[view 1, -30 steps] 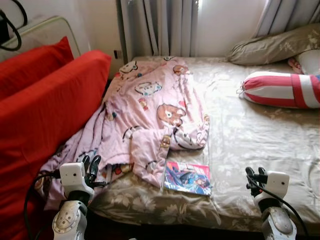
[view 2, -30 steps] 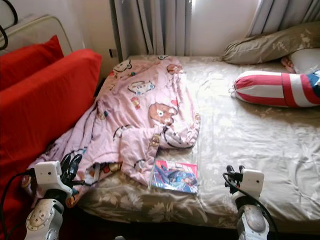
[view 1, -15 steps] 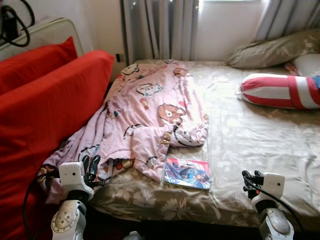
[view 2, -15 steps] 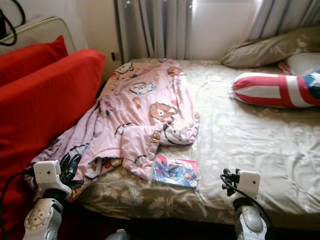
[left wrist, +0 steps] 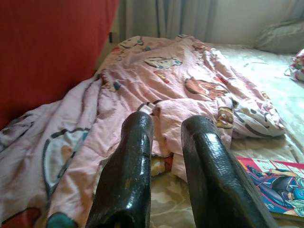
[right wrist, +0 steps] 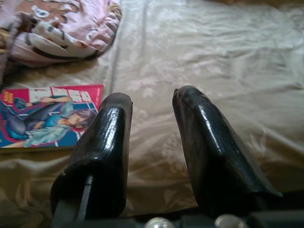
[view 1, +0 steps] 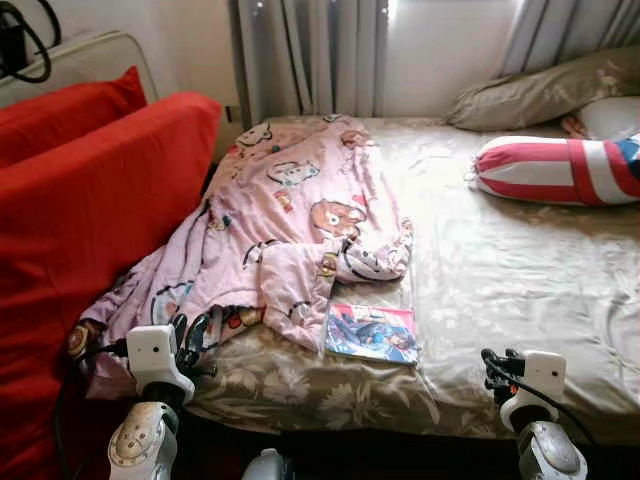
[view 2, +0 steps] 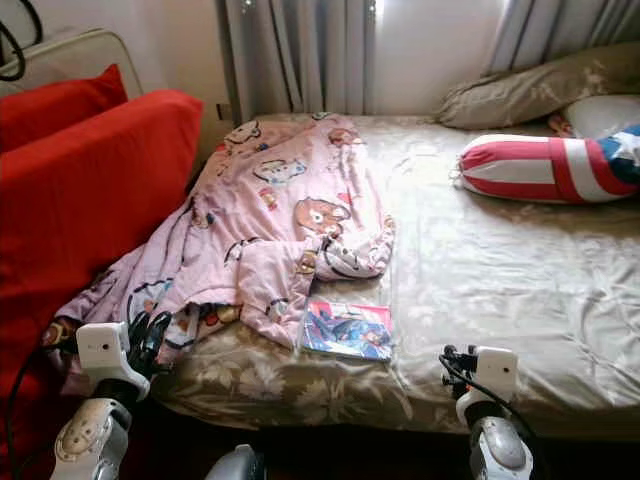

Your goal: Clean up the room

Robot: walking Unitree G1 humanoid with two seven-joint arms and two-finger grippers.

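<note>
Left gripper: at near left edge of bed, fingers parted with a narrow gap, grasping nothing, just short of the blanket's near hem.
Right gripper: at near right edge of bed, fingers parted, grasping nothing, above bare sheet.
Comic book: flat on bed near front edge, between the two grippers, just right of blanket's lower fold.
Pink cartoon blanket: crumpled, spread along left side of bed, near corner hanging off beside red cushions.
Bed sheet: beige floral, wrinkled.
Red cushions: upright along left of bed, touching blanket.
Striped bolster: red and white, far right on bed.
Beige pillow: behind bolster.
Curtains: grey, behind head of bed.
</note>
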